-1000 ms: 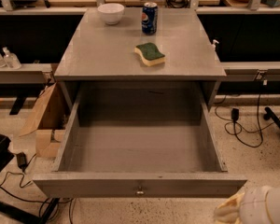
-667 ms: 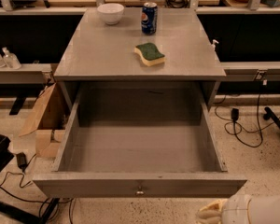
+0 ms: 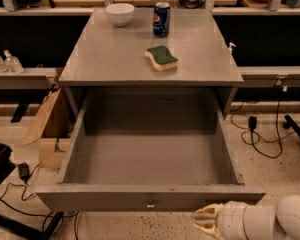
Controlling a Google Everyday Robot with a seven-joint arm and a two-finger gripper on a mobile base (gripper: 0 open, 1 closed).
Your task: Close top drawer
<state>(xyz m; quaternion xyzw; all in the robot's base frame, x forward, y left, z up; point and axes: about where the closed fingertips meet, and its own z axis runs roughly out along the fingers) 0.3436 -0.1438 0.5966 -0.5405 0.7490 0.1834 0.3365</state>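
In the camera view, the top drawer [image 3: 150,159] stood pulled far out from under the grey table [image 3: 105,59], its knob [image 3: 150,204] facing the camera. The gripper [image 3: 204,221] hung low at bottom right, just below the drawer front, and I could not tell whether it was open or closed. A bowl [image 3: 120,13], a can [image 3: 161,19] and a sponge [image 3: 161,57] sat on the tabletop.

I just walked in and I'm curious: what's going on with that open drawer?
A robot is meant to close the top drawer, which stands pulled far out and empty. Its gripper hangs low by the drawer's front, right of the knob. A bowl, can and sponge sit on the cabinet top.
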